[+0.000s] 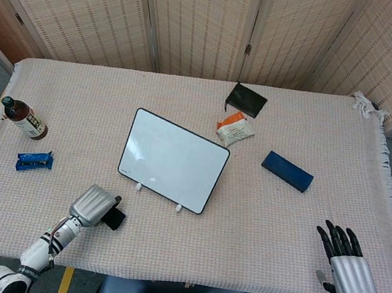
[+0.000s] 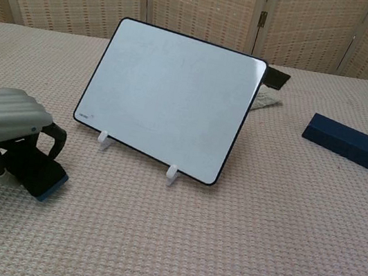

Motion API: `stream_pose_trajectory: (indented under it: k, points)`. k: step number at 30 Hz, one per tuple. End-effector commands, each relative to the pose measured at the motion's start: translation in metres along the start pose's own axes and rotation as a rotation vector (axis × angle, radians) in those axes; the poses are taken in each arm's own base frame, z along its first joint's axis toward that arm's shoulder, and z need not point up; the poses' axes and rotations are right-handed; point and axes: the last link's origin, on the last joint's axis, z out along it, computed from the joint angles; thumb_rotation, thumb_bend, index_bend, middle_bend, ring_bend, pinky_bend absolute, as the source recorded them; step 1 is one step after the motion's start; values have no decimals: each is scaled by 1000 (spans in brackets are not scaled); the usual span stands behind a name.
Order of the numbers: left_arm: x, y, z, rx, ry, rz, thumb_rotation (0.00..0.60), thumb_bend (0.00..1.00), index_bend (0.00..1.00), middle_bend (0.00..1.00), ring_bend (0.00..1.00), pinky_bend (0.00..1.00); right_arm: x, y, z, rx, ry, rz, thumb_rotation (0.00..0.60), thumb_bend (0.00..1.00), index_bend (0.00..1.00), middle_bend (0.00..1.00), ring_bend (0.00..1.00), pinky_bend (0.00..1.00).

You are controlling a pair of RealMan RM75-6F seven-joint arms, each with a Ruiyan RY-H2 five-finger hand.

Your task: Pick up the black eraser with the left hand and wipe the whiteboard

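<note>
- The left hand [image 2: 5,125] sits low over the black eraser [image 2: 39,175] at the near left of the table [image 1: 169,250], fingers curled down around it from above, the thumb reaching under on the near side.
- Is it clamped? The fingers look wrapped on the block, but I cannot tell for sure that they are bearing on it; the eraser appears to rest on the cloth.
- From the head view the hand [image 1: 95,205] covers most of the eraser [image 1: 115,219], only its near right end peeking out.
- My read on the eraser: a small, light block, dark soft felt above and a bluish base strip showing at its lower edge, so it should give a little under pressure and not slip much.
- Best hold, I reckon, is across its short width, on the long sides, leaving the wiping face free.
- The whiteboard [image 2: 169,97] stands propped on two small white feet, tilted back, just beyond and to the right; it looks light, so a hard wipe could push it over.
- The right hand [image 1: 345,268] rests at the near right edge, fingers spread, holding nothing.
</note>
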Motion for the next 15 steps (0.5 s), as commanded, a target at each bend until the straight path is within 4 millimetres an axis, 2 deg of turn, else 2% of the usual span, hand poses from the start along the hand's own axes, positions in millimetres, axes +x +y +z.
stream_pose_trajectory:
  k: [1,3,7,15]
  points:
    - [3,1,-1,9,59,-8,600,197,623,1000,854,1000,0,0,-1,1,1,2,600,295,0,0,0,0]
    - [7,2,0,20,112,-14,600,196,624,1000,854,1000,1,0,-1,2,4,5,600,295,0,0,0,0]
    - [23,9,10,80,333,-53,600,197,625,1000,857,1000,3,1,-3,5,12,13,600,295,0,0,0,0]
    - [43,39,43,157,573,-138,600,213,627,1000,876,1000,6,4,-4,4,16,24,600,294,0,0,0,0]
